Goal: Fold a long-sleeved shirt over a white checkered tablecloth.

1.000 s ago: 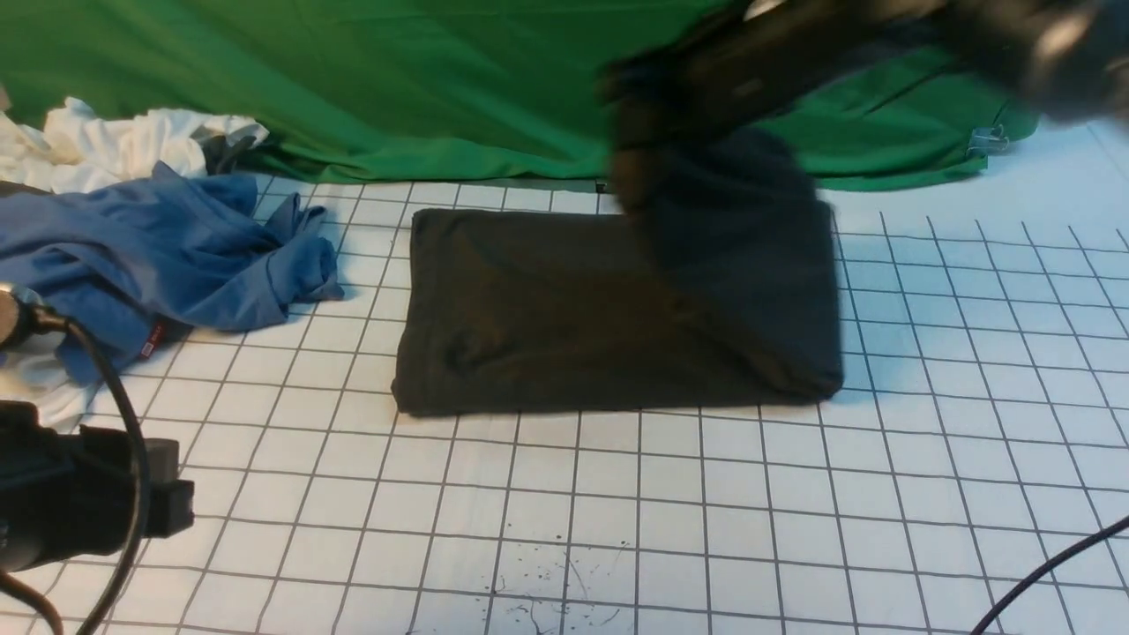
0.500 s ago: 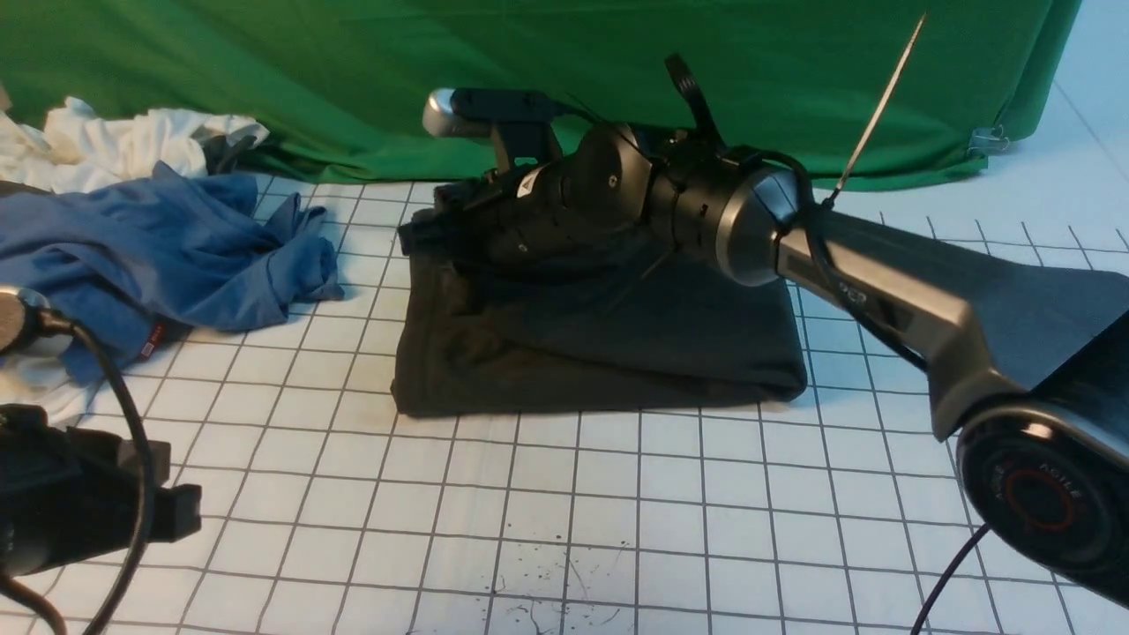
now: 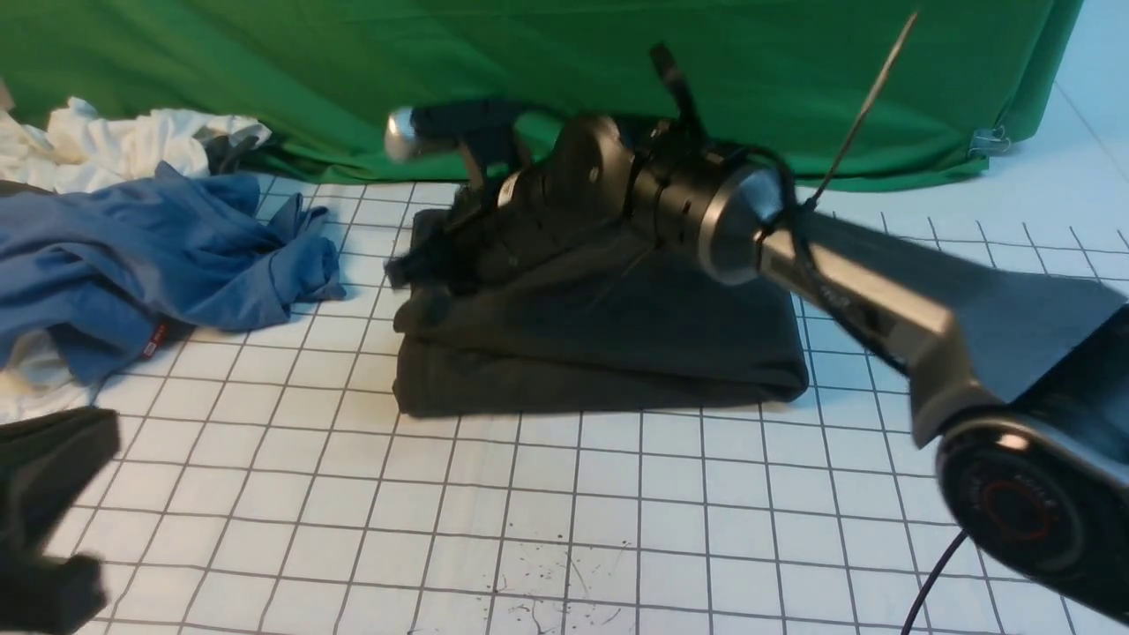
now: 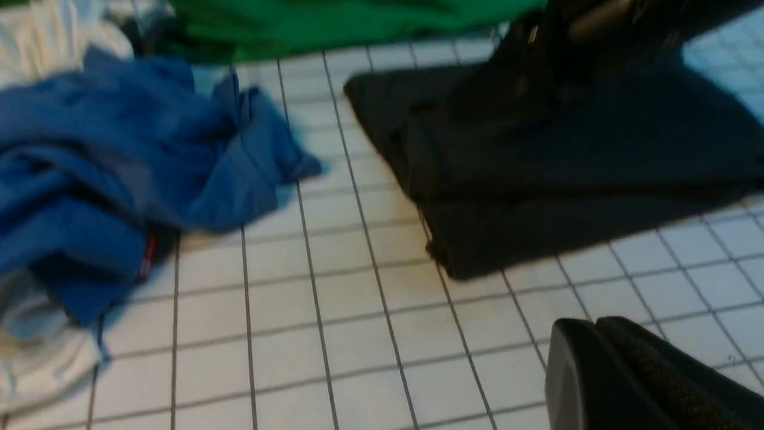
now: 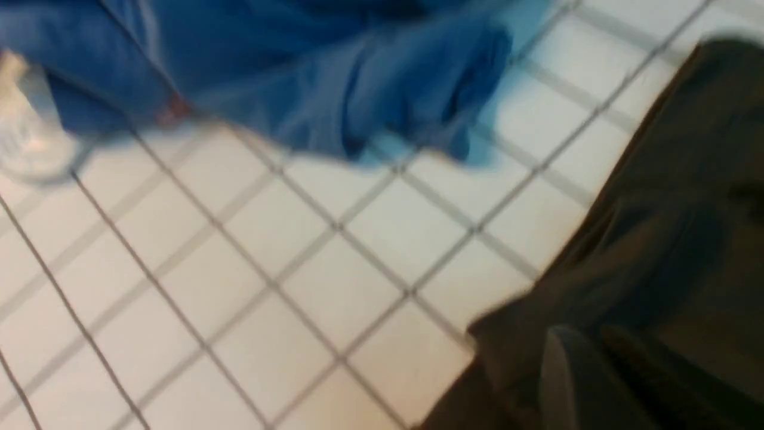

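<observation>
The long-sleeved shirt (image 3: 617,353) is a black rectangle lying folded on the white checkered tablecloth (image 3: 617,511). My right arm reaches across it from the right. My right gripper (image 3: 410,269) sits at the shirt's left edge, where the top layer rises to the fingers. In the right wrist view the right gripper (image 5: 582,337) looks shut amid the dark shirt (image 5: 674,251), blurred. My left gripper (image 3: 62,459) hangs blurred at the front left, well short of the shirt (image 4: 567,179). In the left wrist view the left gripper (image 4: 597,325) is shut and empty.
A crumpled blue garment (image 3: 168,256) with a red tag lies at the left, close to the shirt's left edge. A white garment (image 3: 115,141) is bunched behind it. The green backdrop (image 3: 441,79) hangs along the far side. A black cable (image 3: 935,573) crosses the front right.
The right arm swept left, carrying the shirt's top layer across, then came down at the left edge. The left gripper rose at the front left.
</observation>
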Controlling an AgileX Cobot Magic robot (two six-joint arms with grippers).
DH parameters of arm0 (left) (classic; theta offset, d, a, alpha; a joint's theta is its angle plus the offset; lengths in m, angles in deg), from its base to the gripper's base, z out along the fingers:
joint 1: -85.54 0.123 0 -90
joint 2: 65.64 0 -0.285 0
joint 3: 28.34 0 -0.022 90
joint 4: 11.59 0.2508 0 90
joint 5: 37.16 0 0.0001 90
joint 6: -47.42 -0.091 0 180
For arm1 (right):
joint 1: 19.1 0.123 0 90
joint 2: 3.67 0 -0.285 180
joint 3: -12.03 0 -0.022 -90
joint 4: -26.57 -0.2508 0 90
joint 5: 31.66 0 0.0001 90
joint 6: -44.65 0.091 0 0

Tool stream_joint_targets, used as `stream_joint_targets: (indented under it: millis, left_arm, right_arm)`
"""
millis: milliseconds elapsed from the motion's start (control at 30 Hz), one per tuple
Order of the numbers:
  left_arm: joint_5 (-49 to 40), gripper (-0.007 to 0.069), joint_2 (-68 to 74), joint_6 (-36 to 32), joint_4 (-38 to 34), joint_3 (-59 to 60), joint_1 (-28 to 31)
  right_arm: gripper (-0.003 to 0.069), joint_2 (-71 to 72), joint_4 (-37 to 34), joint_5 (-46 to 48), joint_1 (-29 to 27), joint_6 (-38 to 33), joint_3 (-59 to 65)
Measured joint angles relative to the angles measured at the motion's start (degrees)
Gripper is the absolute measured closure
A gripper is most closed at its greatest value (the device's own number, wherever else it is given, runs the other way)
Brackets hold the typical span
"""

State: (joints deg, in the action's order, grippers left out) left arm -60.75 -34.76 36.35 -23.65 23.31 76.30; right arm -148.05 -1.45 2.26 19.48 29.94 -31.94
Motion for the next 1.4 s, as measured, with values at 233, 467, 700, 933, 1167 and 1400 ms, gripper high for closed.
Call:
stream_joint_targets:
  millis: [233, 467, 700, 933, 1167, 1400]
  left_arm:
    - [4.9, 0.0659, -19.1, -0.8, 4.2, 7.0, 0.0]
    - [7.9, 0.0659, -22.9, -0.8, 6.3, 8.8, 0.0]
    - [7.5, 0.0656, -22.9, -0.8, 6.4, 8.8, 0.0]
    - [7.5, 0.0656, -22.9, -0.8, 6.4, 8.8, 0.0]
    - [7.4, 0.0656, -22.9, -0.8, 6.4, 8.8, 0.0]
    - [7.4, 0.0656, -22.9, -0.9, 6.4, 8.8, 0.0]
  right_arm:
    - [0.0648, 7.5, 8.3, 20.1, 0.2, -1.6, -2.4]
    - [0.0648, 28.2, 33.3, 33.9, -0.2, 2.9, -1.7]
    - [0.0648, 47.1, 34.6, 33.7, -0.1, 3.2, 16.2]
    - [0.0647, 75.3, 33.6, 7.6, 1.6, 9.3, 54.8]
    - [0.0642, 91.8, 32.6, -14.9, 1.8, 11.7, 83.9]
    - [0.0637, 100.8, 32.6, -18.0, 1.8, 14.7, 99.6]
